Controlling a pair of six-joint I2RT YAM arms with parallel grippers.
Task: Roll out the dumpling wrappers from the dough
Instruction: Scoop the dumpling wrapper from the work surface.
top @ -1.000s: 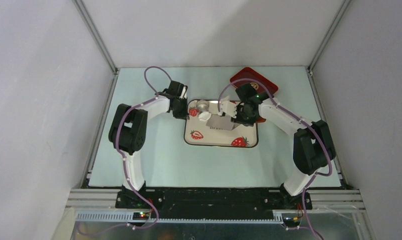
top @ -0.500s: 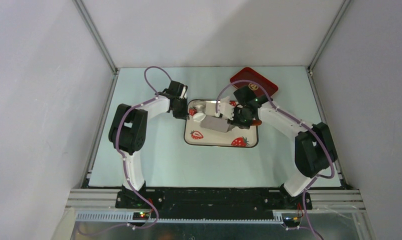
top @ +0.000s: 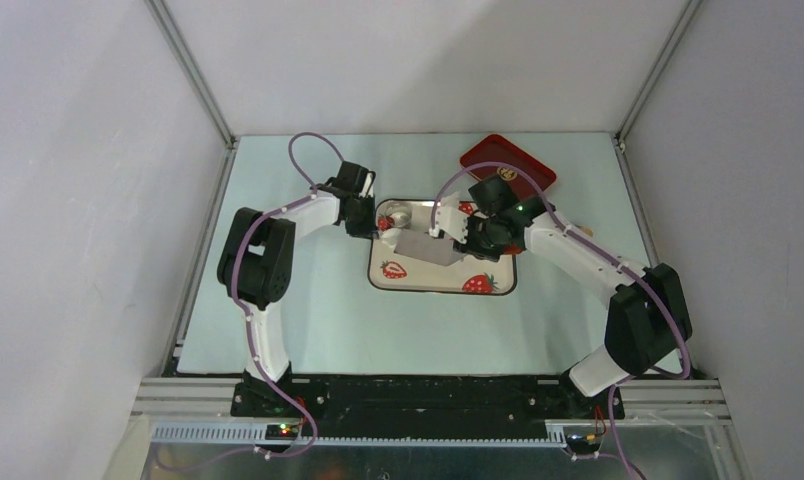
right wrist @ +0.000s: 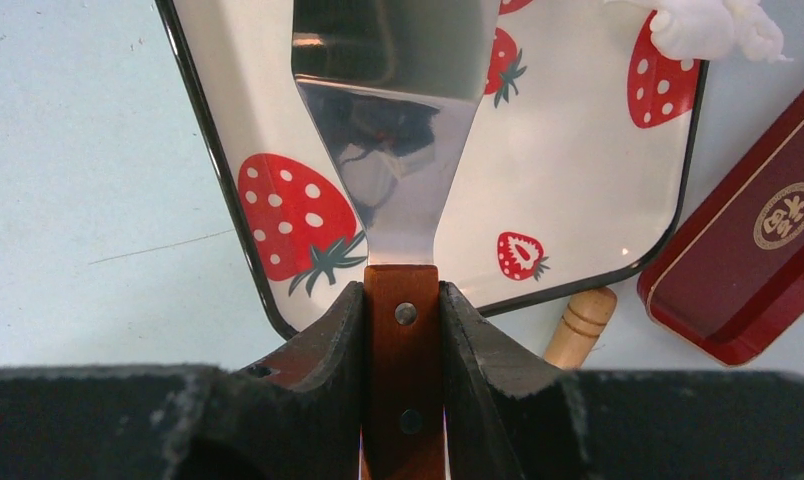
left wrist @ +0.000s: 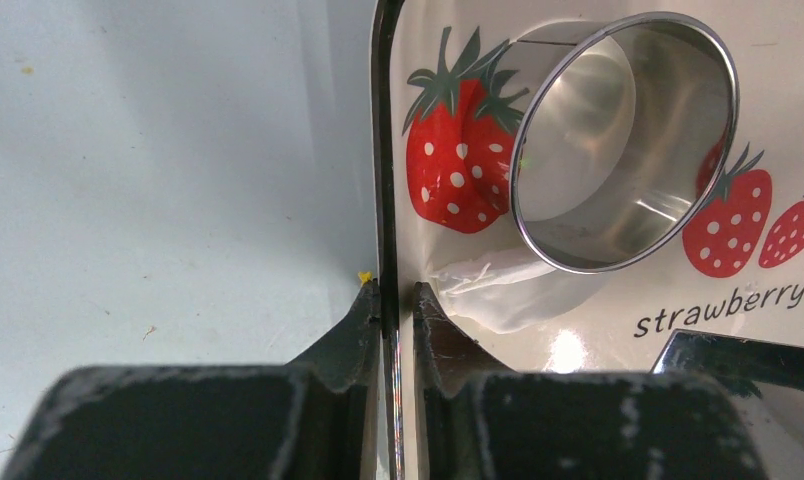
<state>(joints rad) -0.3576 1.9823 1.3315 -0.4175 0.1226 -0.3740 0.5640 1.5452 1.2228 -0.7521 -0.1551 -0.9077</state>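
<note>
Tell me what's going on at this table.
The left fingers pinch the rim of the white strawberry-print tray. The right fingers grip a wooden-handled metal spatula, its blade over the tray near a thin flattened white dough piece beside a shiny metal ring. A white dough lump sits at the tray's edge.

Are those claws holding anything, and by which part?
Right gripper clamps the spatula by its wooden handle; left gripper pinches the strawberry tray at its rim.
</note>
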